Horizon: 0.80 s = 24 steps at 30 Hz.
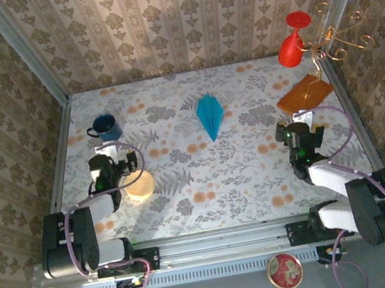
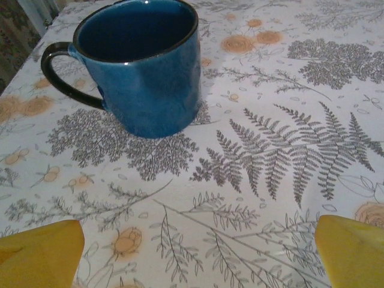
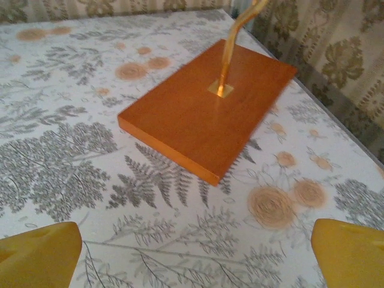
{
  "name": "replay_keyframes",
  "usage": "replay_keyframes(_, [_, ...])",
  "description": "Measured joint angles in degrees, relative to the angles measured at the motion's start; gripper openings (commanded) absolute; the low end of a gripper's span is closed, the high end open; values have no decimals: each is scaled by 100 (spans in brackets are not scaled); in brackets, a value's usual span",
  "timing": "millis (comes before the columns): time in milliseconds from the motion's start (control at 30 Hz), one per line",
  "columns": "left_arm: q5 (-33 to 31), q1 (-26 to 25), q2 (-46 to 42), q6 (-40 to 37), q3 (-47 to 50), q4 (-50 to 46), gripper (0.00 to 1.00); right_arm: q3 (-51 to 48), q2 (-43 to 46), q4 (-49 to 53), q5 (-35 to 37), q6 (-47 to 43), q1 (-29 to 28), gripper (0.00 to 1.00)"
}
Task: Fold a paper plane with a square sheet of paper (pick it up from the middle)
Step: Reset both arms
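Note:
The teal-blue sheet of paper lies folded as a slim paper plane at the middle back of the floral table, its sharp point toward the arms. Neither gripper touches it. My left gripper sits well to its left, just in front of a blue mug. In the left wrist view that gripper is open, with its yellow fingertips at the bottom corners and bare cloth between them. My right gripper is off to the plane's right. In the right wrist view that gripper is open and empty.
The blue mug stands upright close ahead of the left gripper. An orange-brown wooden base with a gold stem lies just ahead of the right gripper. A red goblet hangs upside down at the back right. A pale round bowl sits by the left arm.

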<state>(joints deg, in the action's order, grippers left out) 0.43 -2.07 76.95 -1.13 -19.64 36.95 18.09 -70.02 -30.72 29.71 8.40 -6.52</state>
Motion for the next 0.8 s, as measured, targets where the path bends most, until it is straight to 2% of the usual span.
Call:
replay_keyframes(167, [216,232,254,-24,-114,446,100,11,-374,-769,-581,-168,234,100])
replay_keyframes(333, [323,341,892,-22,-122,1014,100,50,-1014,-1449,-975,-249,328,100])
replay_keyframes(467, [330,367,1176,-20,-125,1213,100,221,-1370,-1493,-1259,-291,339,100])
replay_keyframes(800, [103,197,1182,-61,-192,1344,100,358,-1727,-1803,-1521,-378,365,100])
